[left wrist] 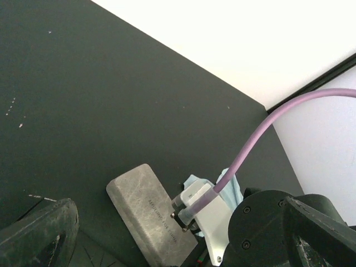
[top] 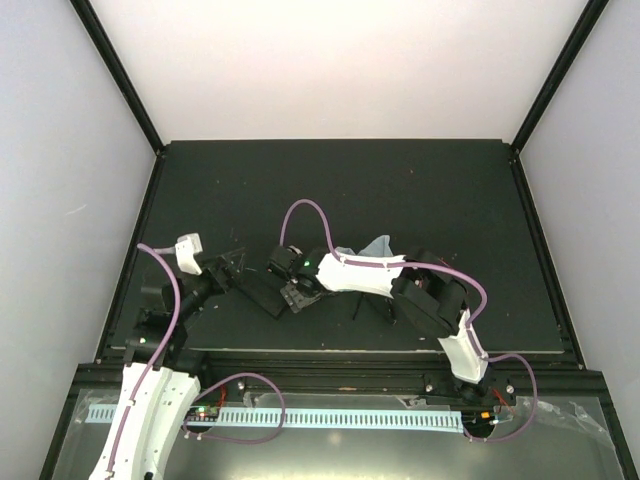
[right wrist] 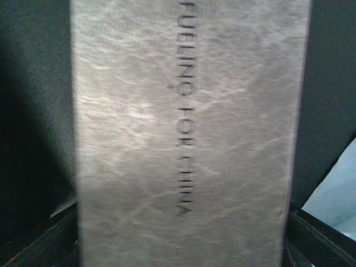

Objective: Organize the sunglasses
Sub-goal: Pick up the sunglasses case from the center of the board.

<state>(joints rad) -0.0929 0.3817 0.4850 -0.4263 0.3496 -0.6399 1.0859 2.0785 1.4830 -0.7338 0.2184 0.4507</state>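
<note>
Left gripper [top: 228, 262], left of the grey oblong textured case [left wrist: 147, 214], is hanging with jaws apart. Right gripper [top: 297, 292] is straddling that case, jaws wide; contact cannot be told. Black-framed sunglasses [top: 362, 306] are seemingly lying just right of the case: probably light, fragile, best pinched at the folded frame.

Bright even light; right wrist close-up looks blurred.

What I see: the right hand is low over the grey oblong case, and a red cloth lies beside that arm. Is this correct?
Not fully. The cloth is light blue, not red, as the left wrist view shows. The rest stands: the right hand is low over the grey oblong case.
</note>
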